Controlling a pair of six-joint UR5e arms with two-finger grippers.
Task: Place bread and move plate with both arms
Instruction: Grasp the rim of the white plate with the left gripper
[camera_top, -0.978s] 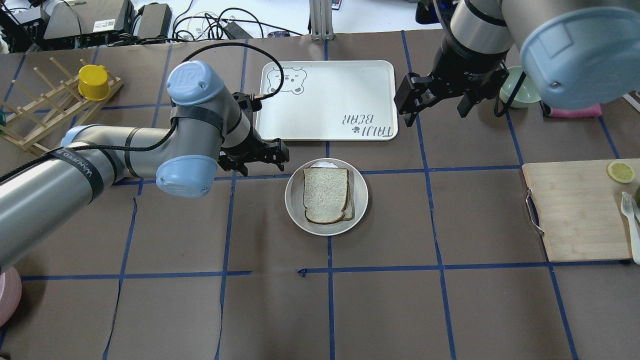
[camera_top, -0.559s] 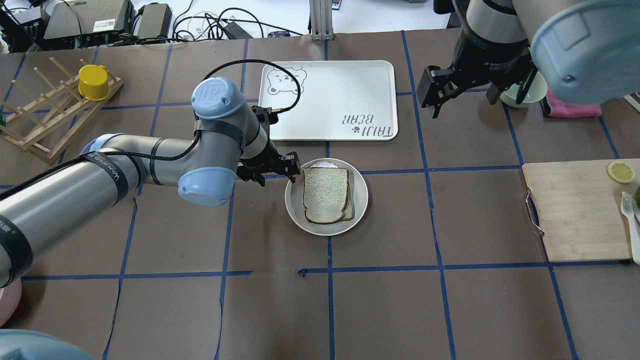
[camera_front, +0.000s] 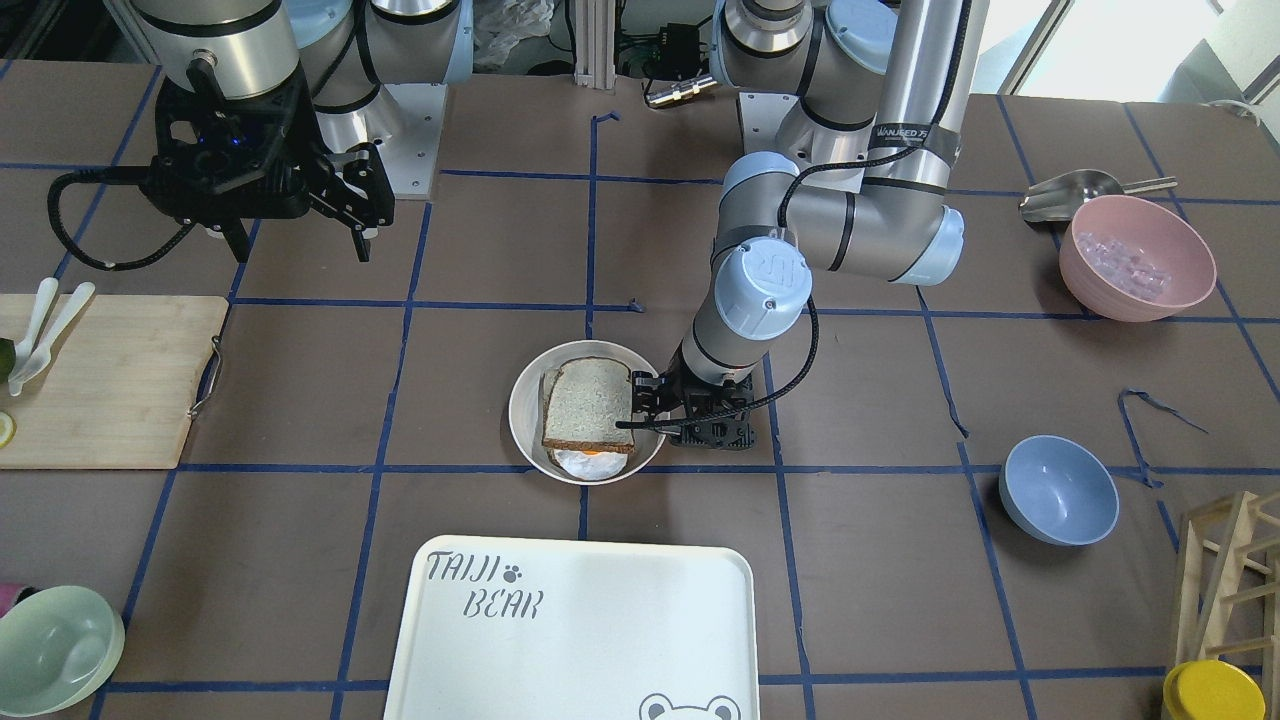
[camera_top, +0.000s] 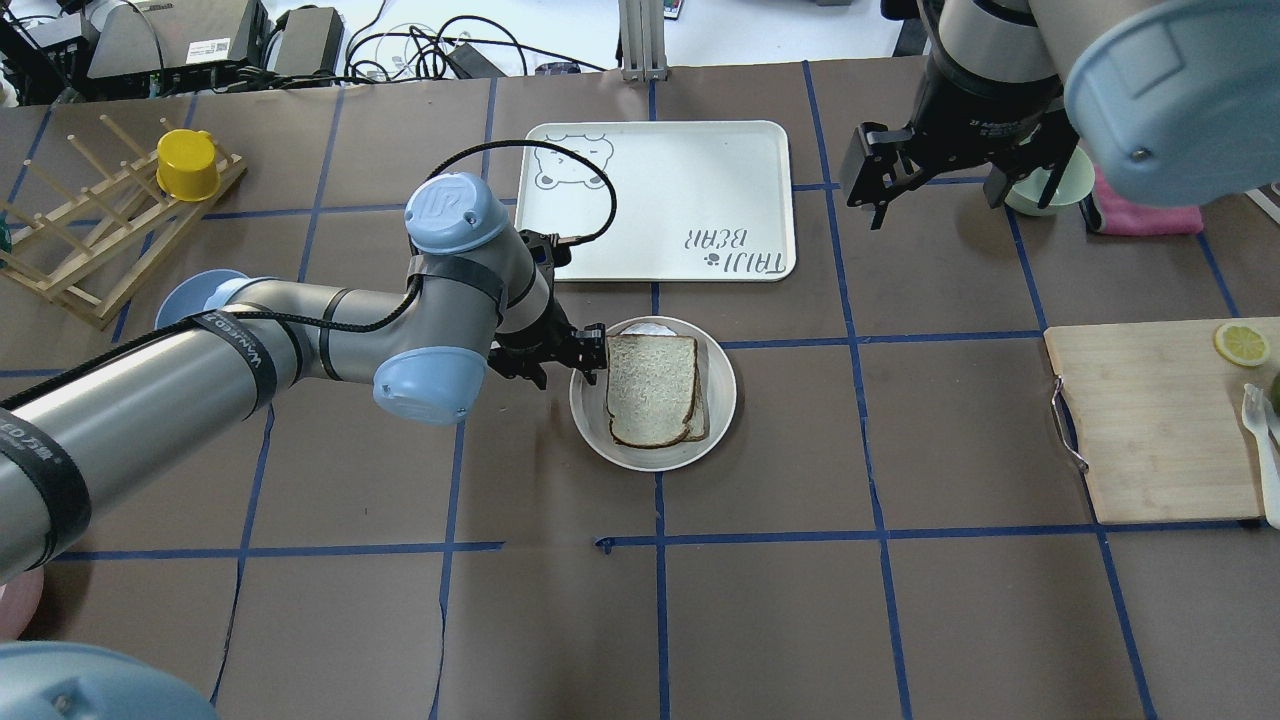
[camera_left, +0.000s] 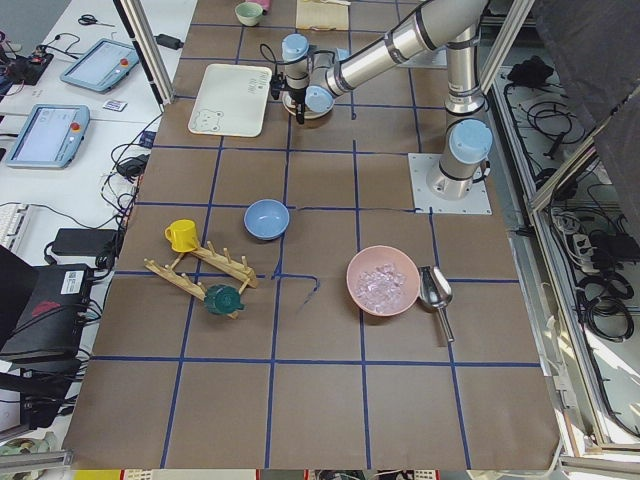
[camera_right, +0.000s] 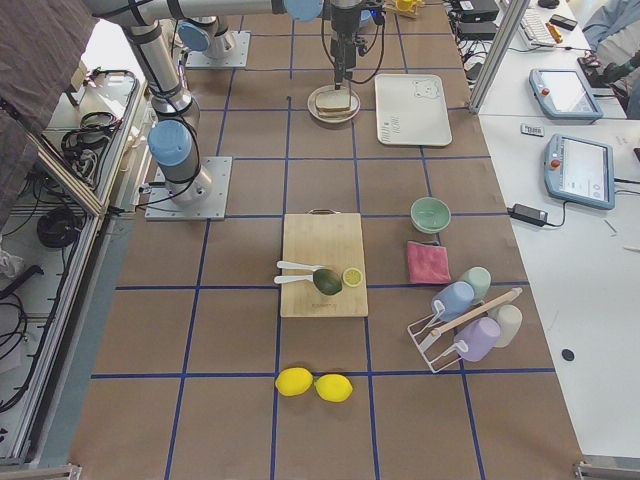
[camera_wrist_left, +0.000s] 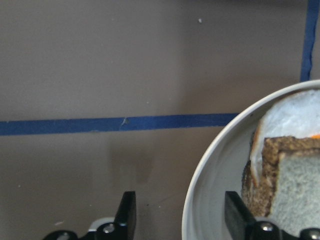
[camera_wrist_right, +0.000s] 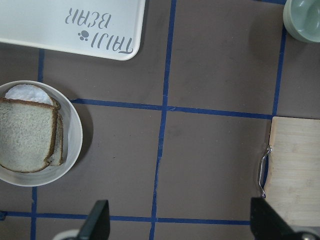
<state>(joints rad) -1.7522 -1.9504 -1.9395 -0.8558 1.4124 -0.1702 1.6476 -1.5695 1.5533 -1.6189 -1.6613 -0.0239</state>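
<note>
The white plate (camera_top: 592, 425) sits mid-table and also shows in the front view (camera_front: 522, 420). On it lies the bread (camera_top: 651, 388), dark-crusted, stacked on another slice with a white fried egg (camera_front: 588, 462) showing under it. My left gripper (camera_top: 590, 352) is open at the plate's left rim. In the left wrist view (camera_wrist_left: 181, 217) one finger is outside the rim and one is inside, close to the bread (camera_wrist_left: 295, 195). My right gripper (camera_top: 935, 200) is open and empty, raised over the far right of the table. Its wrist view (camera_wrist_right: 181, 222) looks down on the plate (camera_wrist_right: 75, 135).
The TAIJI BEAR tray (camera_top: 660, 200) lies just beyond the plate. A wooden cutting board (camera_top: 1150, 420) is at the right, and a green bowl (camera_top: 1040, 185) is under the right arm. A dish rack with a yellow cup (camera_top: 185, 165) is far left. A blue bowl (camera_front: 1058, 488) and a pink bowl (camera_front: 1135, 258) are near the left arm.
My left gripper has moved right and slightly down to the plate's left rim. My right gripper has pulled back to the right and farther away. Plate and bread have not moved.
</note>
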